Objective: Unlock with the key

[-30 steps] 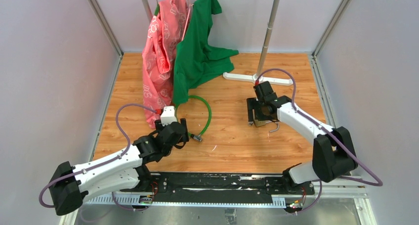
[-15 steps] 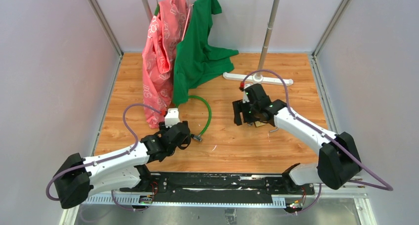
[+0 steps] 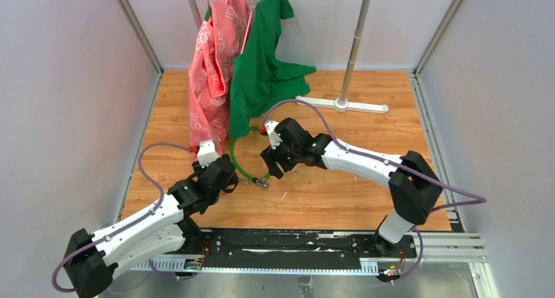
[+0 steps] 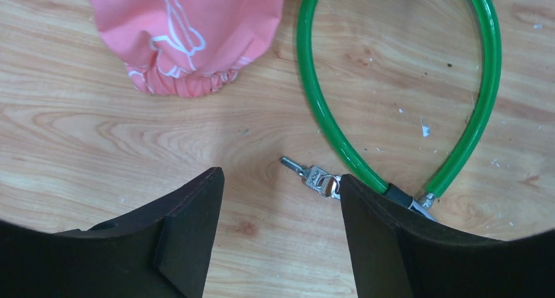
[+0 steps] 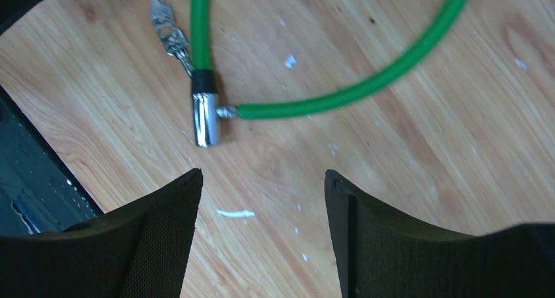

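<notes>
Silvery key flat on wooden table, lying against green cable lock close to its metal barrel. Beside the loop: pink sleeve cuff. Above key, left gripper hovers, jaws wide, empty. Above barrel, right gripper, jaws wide, empty.

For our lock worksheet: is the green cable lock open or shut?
Shut: both ends of the lock meet at its silver barrel, closing the loop.

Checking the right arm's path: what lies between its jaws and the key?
In the right wrist view, the green cable lock's silvery barrel lies between the open right gripper and the key.
</notes>
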{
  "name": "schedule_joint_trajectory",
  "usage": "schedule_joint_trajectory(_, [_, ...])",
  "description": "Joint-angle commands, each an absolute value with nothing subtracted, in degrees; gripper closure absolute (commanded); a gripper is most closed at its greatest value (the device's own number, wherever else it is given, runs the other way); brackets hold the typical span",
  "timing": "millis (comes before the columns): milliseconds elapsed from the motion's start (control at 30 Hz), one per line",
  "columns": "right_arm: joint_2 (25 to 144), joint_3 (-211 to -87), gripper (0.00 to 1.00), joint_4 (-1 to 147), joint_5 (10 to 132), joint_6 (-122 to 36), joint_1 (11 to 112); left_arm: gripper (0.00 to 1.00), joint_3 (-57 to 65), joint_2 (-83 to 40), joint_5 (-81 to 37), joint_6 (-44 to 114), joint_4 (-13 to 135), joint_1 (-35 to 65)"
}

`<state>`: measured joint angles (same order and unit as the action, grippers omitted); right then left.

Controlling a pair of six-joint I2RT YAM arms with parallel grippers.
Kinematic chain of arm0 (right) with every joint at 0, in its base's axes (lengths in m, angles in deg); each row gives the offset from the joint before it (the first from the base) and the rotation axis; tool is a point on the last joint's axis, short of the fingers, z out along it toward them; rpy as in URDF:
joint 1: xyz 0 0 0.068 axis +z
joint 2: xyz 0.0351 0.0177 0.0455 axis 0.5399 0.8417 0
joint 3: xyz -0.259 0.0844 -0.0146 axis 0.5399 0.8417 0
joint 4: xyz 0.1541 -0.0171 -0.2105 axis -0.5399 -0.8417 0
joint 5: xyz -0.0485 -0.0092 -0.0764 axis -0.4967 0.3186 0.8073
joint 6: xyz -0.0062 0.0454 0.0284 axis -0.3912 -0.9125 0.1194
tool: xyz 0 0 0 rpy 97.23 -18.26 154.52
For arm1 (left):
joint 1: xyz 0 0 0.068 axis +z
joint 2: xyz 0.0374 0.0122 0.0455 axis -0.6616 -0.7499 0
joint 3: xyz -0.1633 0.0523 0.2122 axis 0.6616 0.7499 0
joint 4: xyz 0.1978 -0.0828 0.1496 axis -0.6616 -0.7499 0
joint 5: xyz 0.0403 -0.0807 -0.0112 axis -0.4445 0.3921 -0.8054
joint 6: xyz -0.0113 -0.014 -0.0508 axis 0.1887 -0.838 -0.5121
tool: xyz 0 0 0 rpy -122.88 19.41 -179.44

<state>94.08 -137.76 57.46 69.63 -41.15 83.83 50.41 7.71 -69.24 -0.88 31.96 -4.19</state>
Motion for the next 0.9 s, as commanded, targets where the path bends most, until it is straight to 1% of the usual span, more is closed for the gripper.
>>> schedule_joint_trajectory(0, [99.70,-143.58,0.30,57.34,67.38,-37.07,87.35,0.30,50.39,10.57,-70.95,-4.09,27.58,-2.41])
schedule_joint_trajectory(133, [103.85,-148.01,0.33,56.42,65.79,-36.27,89.24,0.32,50.22,11.97,-72.22,-5.73,24.57,-1.97])
schedule_joint_trajectory(267, [105.65,-148.59,0.34,59.33,63.47,-30.85,91.54,0.32,49.02,14.33,-74.71,-6.72,21.06,-1.74])
schedule_joint_trajectory(367, [106.66,-148.12,0.34,63.43,60.75,-27.09,92.88,0.32,46.28,15.35,-77.07,-7.01,17.49,-1.50])
schedule_joint_trajectory(500, [109.37,-149.65,0.38,65.57,56.22,-24.41,93.61,0.32,41.47,16.49,-79.89,-6.49,12.31,-1.47])
schedule_joint_trajectory(700, [114.78,-154.19,0.41,66.83,53.62,-22.74,94.90,0.30,37.42,19.52,-85.69,-4.14,8.01,-1.40])
schedule_joint_trajectory(867, [120.75,-159.10,0.43,65.95,53.84,-22.82,94.90,0.27,32.97,21.16,-89.09,-4.09,3.63,-1.38])
